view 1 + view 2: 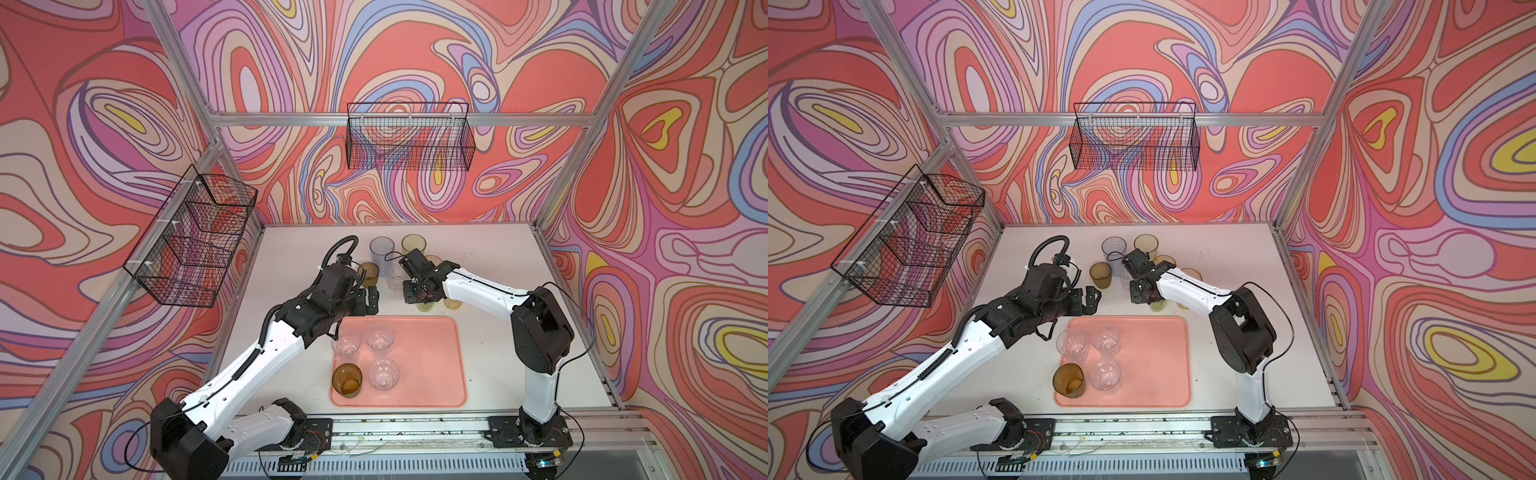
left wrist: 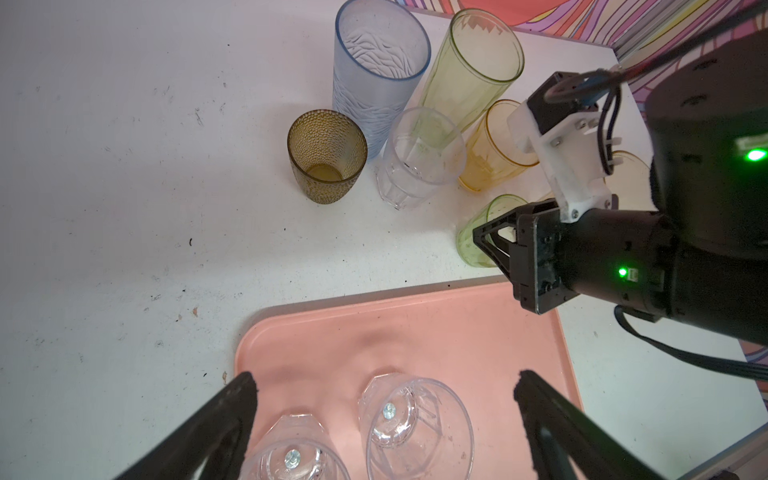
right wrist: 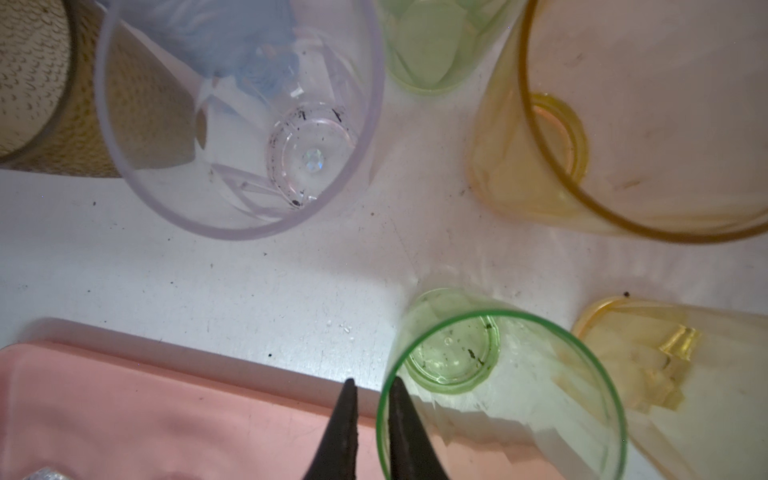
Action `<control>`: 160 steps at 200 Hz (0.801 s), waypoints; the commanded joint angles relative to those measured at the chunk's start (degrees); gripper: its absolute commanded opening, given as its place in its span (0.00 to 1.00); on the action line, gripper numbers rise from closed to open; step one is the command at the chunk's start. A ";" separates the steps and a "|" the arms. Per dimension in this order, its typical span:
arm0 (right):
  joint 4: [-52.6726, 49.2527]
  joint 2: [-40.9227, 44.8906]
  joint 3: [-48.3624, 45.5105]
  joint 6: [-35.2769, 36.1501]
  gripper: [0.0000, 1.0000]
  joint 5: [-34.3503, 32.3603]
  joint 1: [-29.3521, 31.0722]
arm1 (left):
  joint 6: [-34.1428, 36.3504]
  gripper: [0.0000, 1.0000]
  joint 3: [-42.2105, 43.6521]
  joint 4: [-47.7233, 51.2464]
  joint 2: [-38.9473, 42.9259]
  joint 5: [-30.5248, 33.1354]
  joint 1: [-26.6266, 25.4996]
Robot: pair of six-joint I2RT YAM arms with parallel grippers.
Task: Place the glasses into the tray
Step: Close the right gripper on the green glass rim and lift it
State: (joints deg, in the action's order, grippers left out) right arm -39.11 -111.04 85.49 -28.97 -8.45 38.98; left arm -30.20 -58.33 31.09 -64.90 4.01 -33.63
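The salmon tray [image 1: 428,361] lies near the front of the scuffed white table [image 1: 498,266] and holds three clear faceted glasses [image 1: 380,337] and a brown glass [image 1: 347,380]. Seven more tumblers [image 2: 382,83] cluster just beyond its far edge. The right gripper [image 3: 372,382], nearly closed, pinches the green glass [image 3: 540,374] by its rim. The left gripper [image 2: 386,382] hangs wide open and empty over the tray's far-left corner. Swirl-patterned walls [image 1: 124,124] surround the table.

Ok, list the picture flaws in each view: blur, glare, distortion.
Both top views: sharp and evenly lit, but the wide lens splays the frame posts. Left wrist: the left pincer sits close and soft; a green light flares. Right wrist: the orange glass and brown glass blur near the lens.
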 commanded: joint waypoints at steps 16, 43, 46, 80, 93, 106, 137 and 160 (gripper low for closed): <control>1.01 2.24 -0.53 -0.46 0.09 0.47 -0.22 | -0.50 1.00 0.84 1.32 0.78 1.79 0.58; 0.88 2.84 -0.37 -0.45 0.05 0.35 -0.24 | -0.70 1.00 1.02 0.99 0.67 1.68 0.58; 0.89 2.89 -0.40 -0.51 0.04 0.37 -0.22 | -0.69 1.00 1.02 1.10 0.66 1.78 0.58; 0.62 3.61 -0.16 -0.69 0.02 0.39 -0.22 | -0.66 1.00 1.02 1.34 0.63 1.87 0.58; 0.70 4.07 -0.15 -0.78 0.01 0.64 -0.18 | -0.65 1.00 1.02 1.51 0.67 2.14 0.56; 0.64 4.58 -0.11 -1.06 0.00 1.09 -0.22 | -0.69 1.00 1.02 1.52 0.86 2.32 0.58; 0.70 6.21 -0.33 -1.43 0.00 1.71 -0.22 | -0.71 1.00 1.28 1.08 1.00 2.74 0.58; 0.55 7.61 -0.54 -1.52 0.00 2.51 -0.18 | -0.75 1.00 1.28 0.90 0.89 2.65 0.58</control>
State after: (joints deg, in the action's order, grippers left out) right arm -38.83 -106.76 85.49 -29.71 -6.74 38.96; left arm -30.24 -57.60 31.09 -64.90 5.63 -33.63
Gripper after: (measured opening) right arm 0.049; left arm 0.999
